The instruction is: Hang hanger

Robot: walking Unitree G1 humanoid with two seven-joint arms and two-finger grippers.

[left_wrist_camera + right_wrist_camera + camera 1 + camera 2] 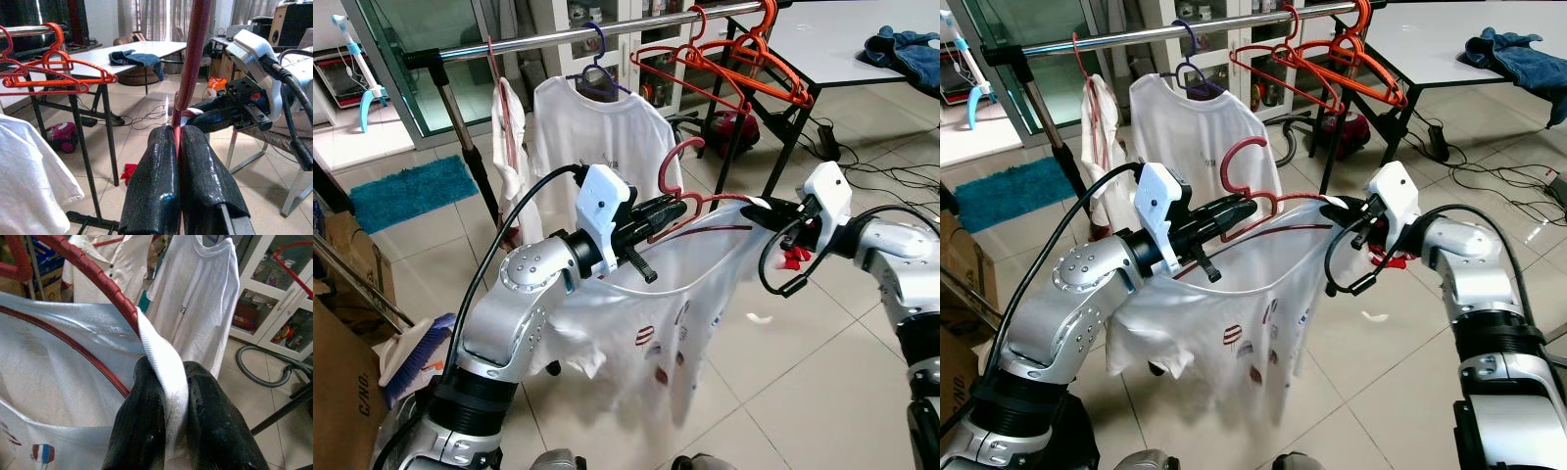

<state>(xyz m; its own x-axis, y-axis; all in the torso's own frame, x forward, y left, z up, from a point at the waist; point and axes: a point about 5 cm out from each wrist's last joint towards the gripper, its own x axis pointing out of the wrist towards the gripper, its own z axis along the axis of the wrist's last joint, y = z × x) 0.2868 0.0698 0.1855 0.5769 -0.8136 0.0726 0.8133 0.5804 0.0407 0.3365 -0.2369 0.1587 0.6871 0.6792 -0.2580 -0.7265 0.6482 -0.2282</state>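
Below the rail (558, 39): white shirt (675, 323) on red hanger (680, 191)
Left hand (671, 213): clamped on hanger
Right hand (759, 206): clamped on shirt collar

Both arms raised forward, left gripper (677, 209) clamped, right gripper (1332, 207) apparently pinched closed

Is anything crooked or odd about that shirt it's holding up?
Yes. The white shirt sags off its dark red hanger, the collar stretched wide between the left pincer, clamping the hanger, and the right pincer, pinching fabric.
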